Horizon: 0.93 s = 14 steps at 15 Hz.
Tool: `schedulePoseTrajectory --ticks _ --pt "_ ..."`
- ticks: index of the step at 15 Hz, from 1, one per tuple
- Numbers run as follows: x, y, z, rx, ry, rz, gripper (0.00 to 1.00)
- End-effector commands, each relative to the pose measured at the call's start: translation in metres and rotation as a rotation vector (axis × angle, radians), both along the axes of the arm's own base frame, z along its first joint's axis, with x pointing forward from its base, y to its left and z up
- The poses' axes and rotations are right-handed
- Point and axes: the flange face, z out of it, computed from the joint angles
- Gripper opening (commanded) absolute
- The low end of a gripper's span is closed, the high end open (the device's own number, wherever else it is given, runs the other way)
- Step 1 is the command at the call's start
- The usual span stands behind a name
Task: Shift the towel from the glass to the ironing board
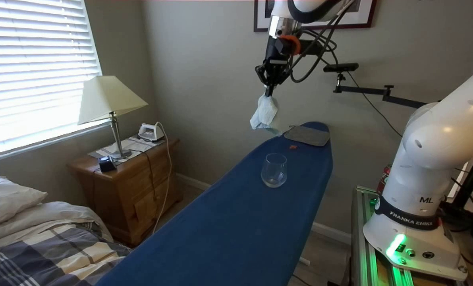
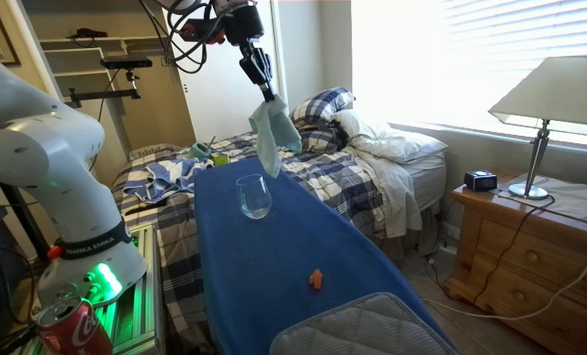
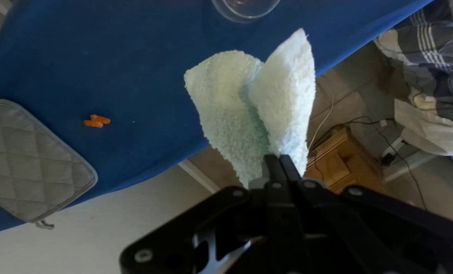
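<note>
Wall behind, blue board below, and the gripper aloft with the towel pinched in it.
The board's cover looks like cloth, so the towel ought to stay where it is laid. The gripper is clenched on one gathered part of the towel, whose loose flaps hang in the air, off the board; whether over its edge or just past it, I cannot tell. It looks light, fluffy and limp, unlikely to slip or be harmed by squeezing, so that bunch is a fair hold; slow lowering should keep the flaps from folding under. The glass, upright on the board and apart from the towel, is likely fragile and easily tipped, so swinging corners had best pass clear of it.
</note>
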Motion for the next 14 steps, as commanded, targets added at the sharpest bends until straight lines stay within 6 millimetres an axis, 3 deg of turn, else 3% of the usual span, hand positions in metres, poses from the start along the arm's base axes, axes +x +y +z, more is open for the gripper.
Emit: schedulePoseTrajectory --ticks 1,5,6,8,14 --pt "-0.002 -0.038 -0.008 -0.004 0.013 -0.092 0.0" --pt "-0.004 -0.066 -0.027 -0.007 0.041 -0.142 0.0" --pt "-0.004 -0.068 -0.031 -0.001 0.051 -0.148 0.27" --pt "-0.004 -0.069 -0.037 0.005 0.075 -0.151 0.34" --pt "-0.004 -0.066 -0.043 0.017 0.106 -0.147 0.77"
